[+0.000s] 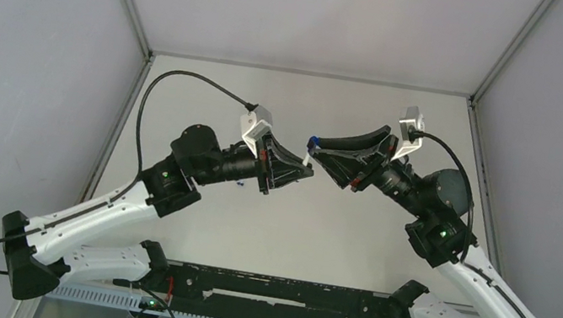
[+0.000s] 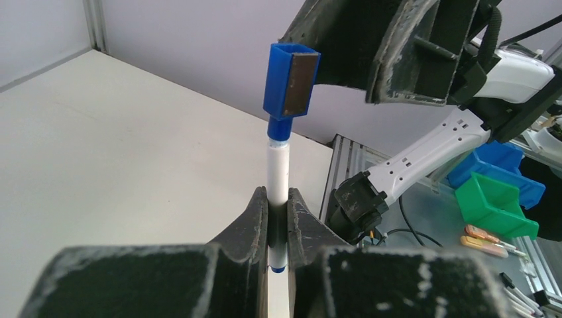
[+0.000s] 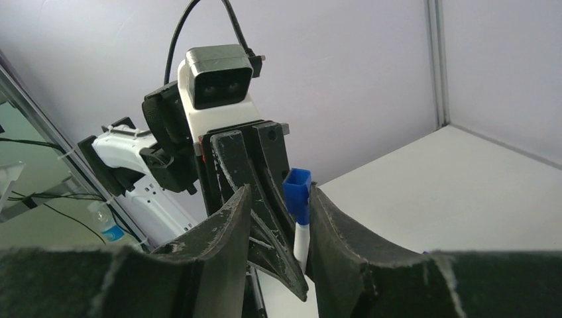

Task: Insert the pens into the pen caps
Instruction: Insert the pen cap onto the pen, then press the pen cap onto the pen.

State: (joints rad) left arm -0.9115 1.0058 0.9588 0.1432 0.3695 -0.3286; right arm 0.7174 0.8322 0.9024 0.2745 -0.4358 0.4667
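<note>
Currently, 1 cap appears seated on 1 pen. Left gripper is clamped on the pen; right gripper jaws stand apart around the cap. Next: retract right gripper straight, without nudging the cap.

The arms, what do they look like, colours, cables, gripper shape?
The left arm and right arm have white links with black joints and bases. The left gripper and right gripper carry scuffed black wedge-shaped fingers, a white-grey wrist camera and a looping black cable.
</note>
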